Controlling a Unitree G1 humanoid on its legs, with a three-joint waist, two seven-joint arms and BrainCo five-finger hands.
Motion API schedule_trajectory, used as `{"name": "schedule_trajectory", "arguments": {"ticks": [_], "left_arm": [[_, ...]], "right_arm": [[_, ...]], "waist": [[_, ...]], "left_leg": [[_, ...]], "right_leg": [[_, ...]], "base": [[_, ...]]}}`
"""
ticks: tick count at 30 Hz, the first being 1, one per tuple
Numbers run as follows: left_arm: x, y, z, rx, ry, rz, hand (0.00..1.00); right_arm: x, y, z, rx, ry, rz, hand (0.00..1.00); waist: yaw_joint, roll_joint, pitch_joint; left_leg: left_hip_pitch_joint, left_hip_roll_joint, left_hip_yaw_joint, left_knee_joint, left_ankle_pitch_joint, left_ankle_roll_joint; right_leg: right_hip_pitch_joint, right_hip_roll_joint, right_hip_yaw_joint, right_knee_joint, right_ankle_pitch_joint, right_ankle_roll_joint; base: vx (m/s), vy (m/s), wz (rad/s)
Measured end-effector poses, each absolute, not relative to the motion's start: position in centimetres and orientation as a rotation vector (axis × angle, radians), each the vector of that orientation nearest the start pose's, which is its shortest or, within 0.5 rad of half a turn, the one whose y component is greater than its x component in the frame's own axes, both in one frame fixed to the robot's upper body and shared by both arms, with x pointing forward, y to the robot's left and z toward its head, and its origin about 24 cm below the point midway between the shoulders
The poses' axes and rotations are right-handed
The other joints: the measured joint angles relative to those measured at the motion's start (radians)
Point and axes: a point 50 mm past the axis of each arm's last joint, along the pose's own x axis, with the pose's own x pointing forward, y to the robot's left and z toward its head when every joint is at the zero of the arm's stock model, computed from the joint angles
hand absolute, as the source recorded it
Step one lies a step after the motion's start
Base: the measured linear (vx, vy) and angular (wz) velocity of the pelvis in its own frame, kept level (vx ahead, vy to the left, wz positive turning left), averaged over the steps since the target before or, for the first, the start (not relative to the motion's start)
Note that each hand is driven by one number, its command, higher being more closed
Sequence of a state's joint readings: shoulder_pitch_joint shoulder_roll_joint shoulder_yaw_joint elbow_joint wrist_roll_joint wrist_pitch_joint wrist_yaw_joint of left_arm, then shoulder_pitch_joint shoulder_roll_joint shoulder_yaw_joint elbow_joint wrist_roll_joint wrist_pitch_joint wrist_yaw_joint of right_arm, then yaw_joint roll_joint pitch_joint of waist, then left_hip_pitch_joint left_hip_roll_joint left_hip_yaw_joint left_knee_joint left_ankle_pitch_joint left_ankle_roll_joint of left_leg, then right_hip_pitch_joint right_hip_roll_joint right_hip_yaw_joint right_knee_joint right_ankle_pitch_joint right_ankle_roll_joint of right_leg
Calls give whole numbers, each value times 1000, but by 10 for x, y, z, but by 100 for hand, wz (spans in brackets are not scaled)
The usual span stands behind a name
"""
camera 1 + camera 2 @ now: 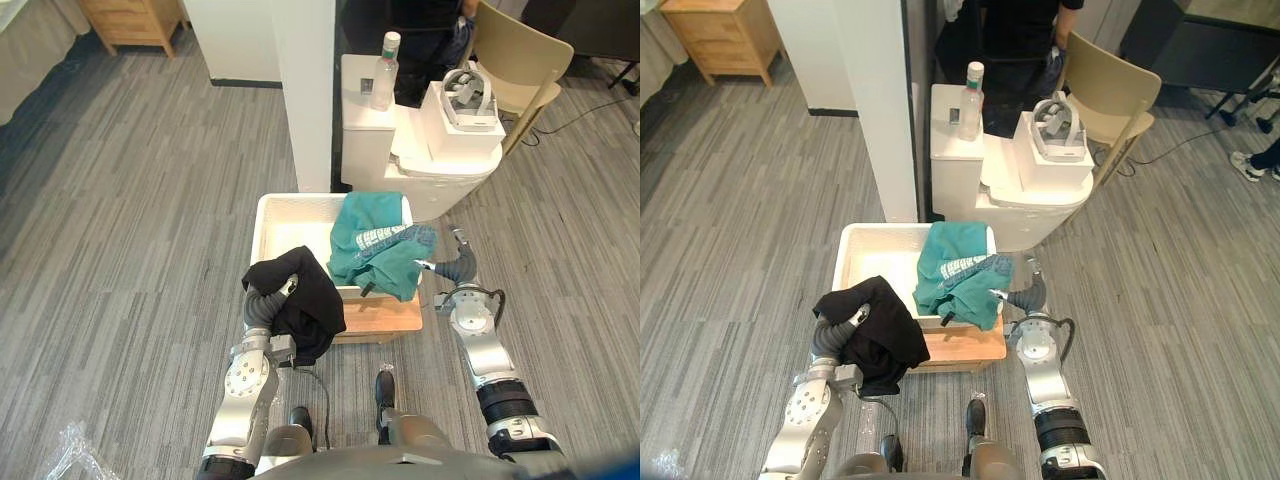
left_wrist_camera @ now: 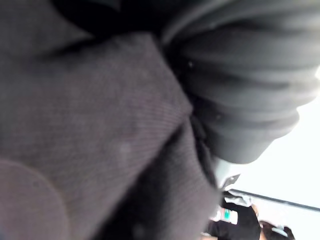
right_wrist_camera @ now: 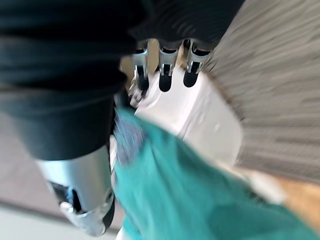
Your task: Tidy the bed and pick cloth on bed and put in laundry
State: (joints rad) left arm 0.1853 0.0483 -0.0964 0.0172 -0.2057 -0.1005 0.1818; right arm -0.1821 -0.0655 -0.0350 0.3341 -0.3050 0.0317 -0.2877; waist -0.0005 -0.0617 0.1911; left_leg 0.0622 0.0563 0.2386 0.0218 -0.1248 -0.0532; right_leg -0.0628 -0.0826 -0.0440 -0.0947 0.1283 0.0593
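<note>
Watching your left hand [image 1: 268, 303], fingers closed on the black cloth [image 1: 315, 300]: short of the white basket [image 1: 290, 215] it may slide off, while the teal cloth [image 1: 375, 240] hangs over the rim beside your open-fingered right hand [image 1: 448, 268]

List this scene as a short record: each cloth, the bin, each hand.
black cloth: held in the left hand, at the bin's near left corner
teal cloth: hanging over the bin's right rim, partly inside and partly outside
white bin: on a small wooden stand on the grey floor
left hand: closed on the black cloth
right hand: fingers straight, at the teal cloth's outer edge
task state: teal cloth on the bin's rim, black cloth not yet in
</note>
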Motion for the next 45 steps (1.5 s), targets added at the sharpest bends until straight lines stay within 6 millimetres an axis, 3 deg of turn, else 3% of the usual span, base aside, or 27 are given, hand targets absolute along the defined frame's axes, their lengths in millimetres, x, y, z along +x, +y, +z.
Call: {"name": "schedule_trajectory", "arguments": {"ticks": [6, 10, 17, 26, 36, 42, 45], "left_arm": [[212, 157, 6, -156, 107, 162, 100], [214, 161, 19, -161, 46, 174, 100], [217, 172, 46, -185, -90, 223, 100], [248, 201, 97, -186, -333, 354, 100], [286, 222, 148, -1, -516, 463, 100], [301, 228, 165, 85, -551, 478, 100], [309, 230, 159, 154, -494, 482, 100]], "right_arm": [[276, -186, 10, -532, 145, -277, 0], [272, -196, 8, -567, 159, -323, 0], [240, -216, -20, -578, 291, -380, 0], [205, -227, -56, -576, 476, -385, 0], [173, -228, -83, -576, 616, -362, 0], [166, -221, -92, -561, 655, -333, 0], [161, -214, -96, -541, 664, -321, 0]], "waist": [[-7, -4, -2], [-11, -4, -2], [-25, -5, -3], [-54, -4, -22], [-69, -6, -68], [-88, -8, -77], [-98, -7, -86]], "left_leg": [[1, 8, 3, 1, -1, 0], [3, 10, 6, 3, -2, -1], [5, 9, 7, 4, -2, -1], [8, 10, 24, 16, -5, -1], [8, 9, 22, 15, -1, -1], [8, 8, 23, 15, -1, -1], [8, 7, 25, 15, -1, -1]], "right_leg": [[0, 8, 2, 0, 0, 0], [-1, 11, 4, 0, 0, 0], [-1, 11, 6, 0, 0, 0], [0, 13, 27, 0, 9, -3], [0, 11, 25, -1, 12, -5], [0, 10, 26, -1, 14, -6], [-1, 10, 26, -2, 15, -7]], "base": [[-5, -7, -1], [0, -9, -2], [0, 0, 0], [-35, -15, -6], [-13, -7, 0], [0, 0, 0], [0, 0, 0]]}}
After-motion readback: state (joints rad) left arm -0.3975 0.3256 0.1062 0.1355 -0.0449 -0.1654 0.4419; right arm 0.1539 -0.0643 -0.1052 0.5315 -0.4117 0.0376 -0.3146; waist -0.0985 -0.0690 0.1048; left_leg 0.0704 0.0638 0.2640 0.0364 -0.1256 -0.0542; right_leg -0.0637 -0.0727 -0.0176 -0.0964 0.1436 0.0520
